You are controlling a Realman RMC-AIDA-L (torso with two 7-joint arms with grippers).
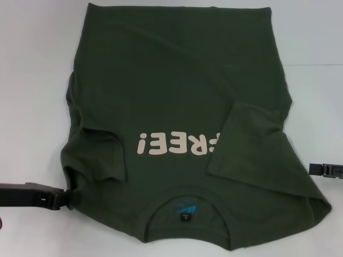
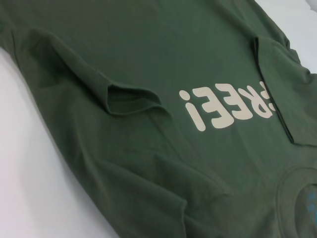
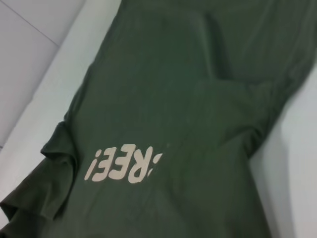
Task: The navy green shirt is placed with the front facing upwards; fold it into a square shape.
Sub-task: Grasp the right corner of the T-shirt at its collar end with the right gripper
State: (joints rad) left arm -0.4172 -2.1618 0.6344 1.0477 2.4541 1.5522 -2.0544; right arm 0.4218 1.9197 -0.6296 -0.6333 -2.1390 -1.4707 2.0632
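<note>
Here the large dark olive-green cotton T-shirt (image 1: 182,101) with cream "FREE!" lettering (image 1: 177,143) is lying face up across the white table (image 1: 32,64), filling the middle of the head frame, collar and blue neck label (image 1: 185,212) at the bottom centre. Both short sleeves are already lying folded in over the chest, the one at frame right covering the first letter. The left gripper (image 1: 67,199) is sitting at the lower left, touching the shirt's shoulder edge; the right gripper (image 1: 324,169) is showing at the right edge, just beside the cloth. Whether the left is gripping cannot be told; the right is empty. Judging by this, the lengthwise fold is coming: both should be pinching the shoulders evenly and carrying them toward the hem together, keeping the sleeves tucked.
</note>
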